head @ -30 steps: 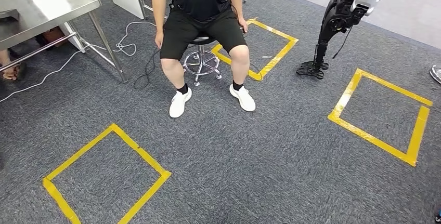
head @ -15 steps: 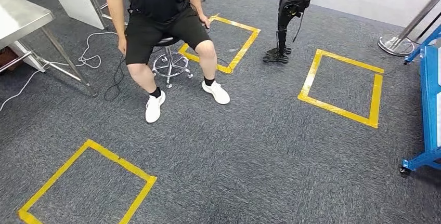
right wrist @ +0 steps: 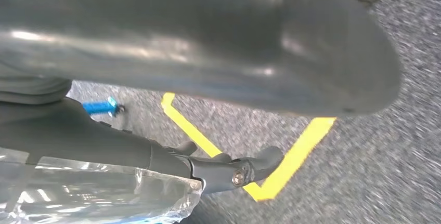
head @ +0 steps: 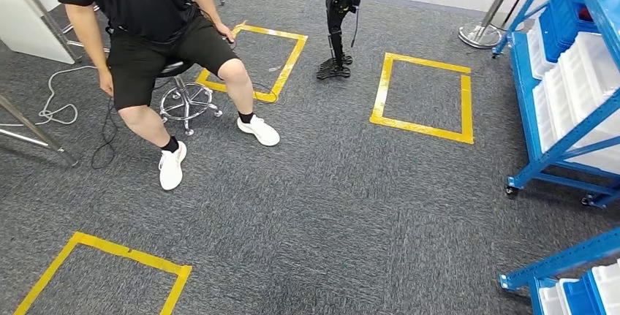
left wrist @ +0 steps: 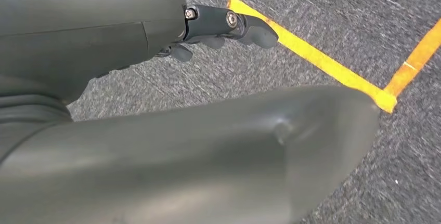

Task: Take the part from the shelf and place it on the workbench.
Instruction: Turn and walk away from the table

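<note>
A blue shelf (head: 559,150) stands at the right of the head view, loaded with white bins (head: 585,74) and blue ones. No single part can be made out in them. My left hand (left wrist: 104,37) hangs above grey carpet, its fingers (left wrist: 244,26) stretched out with nothing in them. My right hand (right wrist: 104,141) also hangs over the carpet, fingers (right wrist: 234,174) extended. Clear plastic film is wrapped around the back of that hand.
A person (head: 146,30) sits on a wheeled stool (head: 186,99) at the upper left, feet out on the carpet. Another robot's dark leg (head: 338,30) stands at the back. Yellow tape squares (head: 424,96) mark the floor. A steel table leg (head: 36,136) is at far left.
The whole view has swung to the right: the person and the steel table slid left, and the blue shelf has come in at the right edge.
</note>
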Controlling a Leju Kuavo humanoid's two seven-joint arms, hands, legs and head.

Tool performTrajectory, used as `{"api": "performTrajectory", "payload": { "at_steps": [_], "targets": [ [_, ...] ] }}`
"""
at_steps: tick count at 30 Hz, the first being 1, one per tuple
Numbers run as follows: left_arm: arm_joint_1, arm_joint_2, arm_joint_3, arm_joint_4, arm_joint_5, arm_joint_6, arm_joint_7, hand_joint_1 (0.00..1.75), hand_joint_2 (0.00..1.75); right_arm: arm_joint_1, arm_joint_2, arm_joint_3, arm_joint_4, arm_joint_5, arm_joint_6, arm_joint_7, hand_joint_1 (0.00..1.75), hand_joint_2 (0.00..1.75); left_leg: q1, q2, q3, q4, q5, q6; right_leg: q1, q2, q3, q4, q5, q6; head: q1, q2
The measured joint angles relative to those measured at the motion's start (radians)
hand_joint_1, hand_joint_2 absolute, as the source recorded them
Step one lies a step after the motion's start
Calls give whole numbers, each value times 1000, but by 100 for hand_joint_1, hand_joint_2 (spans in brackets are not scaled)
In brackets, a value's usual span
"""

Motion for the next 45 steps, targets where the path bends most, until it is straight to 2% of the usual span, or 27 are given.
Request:
{"api": "performTrajectory", "payload": {
  "at_steps": [1,3,5,7,8,9,11,13,16,18,20,22,23,24,25,27,29,31,33,35,37,38,39,40,42,43,45],
  "targets": [
    [-1,0,0,0,0,0,0,0,0,2,-1,0,0,0,0,0,0,0,0,12,1,-8,7,7,0,-6,-8,5,0,5,0,0],
    [-2,-1,0,0,-2,1,-1,0,0,3,-1,-2,0,-1,-1,0,0,0,-1,39,4,-27,21,22,2,-54,-45,62,-31,3,5,0],
    [-1,-2,0,0,-3,1,-1,0,0,1,-1,-2,0,-3,-1,0,0,0,-4,69,0,-32,27,29,-2,-101,-109,191,-95,-4,10,0],
    [0,-2,0,0,-3,1,0,0,0,1,-2,-5,0,-4,-1,-1,0,0,-7,100,-5,-32,29,28,-10,-110,-154,294,-133,4,11,0],
    [0,-2,0,0,-4,1,0,0,0,3,-2,-7,0,-4,-1,-1,0,0,-7,114,-7,-31,29,26,-14,-114,-148,294,-130,14,12,0],
    [-1,-2,0,0,-4,1,1,0,0,5,-2,-8,0,-5,-1,-1,0,0,-7,127,-9,-30,30,24,-18,-120,-120,253,-115,26,12,0],
    [-1,-3,0,0,-5,1,1,0,0,4,-3,-10,0,-5,-1,-1,0,0,-8,152,-12,-23,27,13,-25,-161,-28,106,-73,45,13,0],
    [-2,-2,0,0,-6,1,2,0,0,0,-1,-10,0,-4,-1,-1,0,0,-12,173,-12,-14,19,-3,-24,-191,23,19,-48,41,9,0],
    [-8,-1,0,-1,-6,1,4,0,0,1,-1,-11,0,-2,-1,0,0,0,-5,195,-5,-8,12,-21,-19,-168,18,14,-41,14,4,0],
    [-10,-1,0,0,-6,1,5,0,0,2,-2,-12,0,-1,-1,1,0,0,5,166,-15,28,-20,-32,-20,-147,19,13,-35,-4,2,0],
    [-8,-2,0,0,-6,1,7,0,0,1,-3,-12,0,0,-1,2,0,0,10,108,-62,141,-94,-35,-16,-125,17,13,-28,-16,0,0],
    [-5,-2,0,0,-7,1,9,0,0,1,-2,-13,0,0,0,2,0,0,9,80,-118,266,-147,-31,-4,-98,13,14,-24,-23,-1,0],
    [-5,-2,0,0,-7,1,9,0,0,2,-2,-13,0,0,0,2,0,0,8,75,-129,285,-143,-26,1,-84,12,14,-23,-25,-1,0],
    [-4,-2,0,0,-7,1,10,0,0,4,-2,-13,0,1,0,2,0,0,7,71,-123,268,-121,-19,5,-70,13,15,-22,-25,0,0],
    [-4,-2,0,0,-7,2,10,0,0,5,-2,-14,0,1,1,2,0,0,4,61,-98,211,-83,-10,8,-56,14,15,-22,-26,-1,0],
    [-4,-1,1,0,-7,2,11,0,0,4,0,-14,0,2,2,2,0,0,-1,13,-38,83,-21,9,11,-32,15,16,-20,-24,1,0],
    [-5,1,1,0,-7,3,13,0,0,2,3,-14,0,3,3,3,0,0,-7,-15,-11,24,-3,21,8,-10,9,16,-16,-17,0,0],
    [-7,2,2,0,-7,5,16,0,0,3,5,-14,0,6,5,3,0,0,-10,4,-6,9,3,29,5,7,-1,13,-8,-5,-3,0],
    [-8,1,2,0,-6,8,19,0,0,4,4,-14,0,10,6,5,0,0,-8,30,4,-22,21,34,8,-35,-21,36,-18,-2,0,0],
    [-7,1,2,0,-4,10,21,0,0,0,3,-14,0,14,7,6,0,0,-9,59,7,-43,34,37,6,-94,-72,130,-64,-7,5,0],
    [-3,0,4,1,-1,15,24,0,0,-4,1,-14,0,16,9,7,0,0,-10,92,1,-44,37,37,-3,-109,-136,258,-115,-4,7,0],
    [-3,0,5,1,0,16,25,0,0,-4,1,-14,0,17,9,9,0,0,-10,108,-1,-43,37,35,-9,-111,-152,293,-125,4,7,0],
    [-2,-1,5,1,0,17,26,0,0,-2,0,-14,0,18,10,10,0,0,-9,122,-3,-43,38,32,-16,-115,-146,287,-118,16,8,0],
    [-3,-2,5,1,0,18,27,0,0,0,-1,-14,0,19,10,11,0,0,-8,136,-5,-41,38,28,-22,-124,-117,239,-99,31,8,0],
    [-3,-4,6,0,0,19,27,0,0,-1,-2,-14,0,21,10,12,0,0,-7,160,-9,-29,32,12,-31,-167,-31,96,-57,53,10,0],
    [-2,-4,6,0,0,19,27,0,0,-3,-1,-14,0,22,11,12,0,0,-8,171,-10,-21,25,2,-31,-184,-2,46,-44,53,8,0],
    [-4,-3,6,0,-1,20,27,0,0,-5,0,-14,0,23,11,12,0,0,-8,191,-8,-11,16,-16,-22,-189,9,22,-41,34,3,0]
  ]
}}
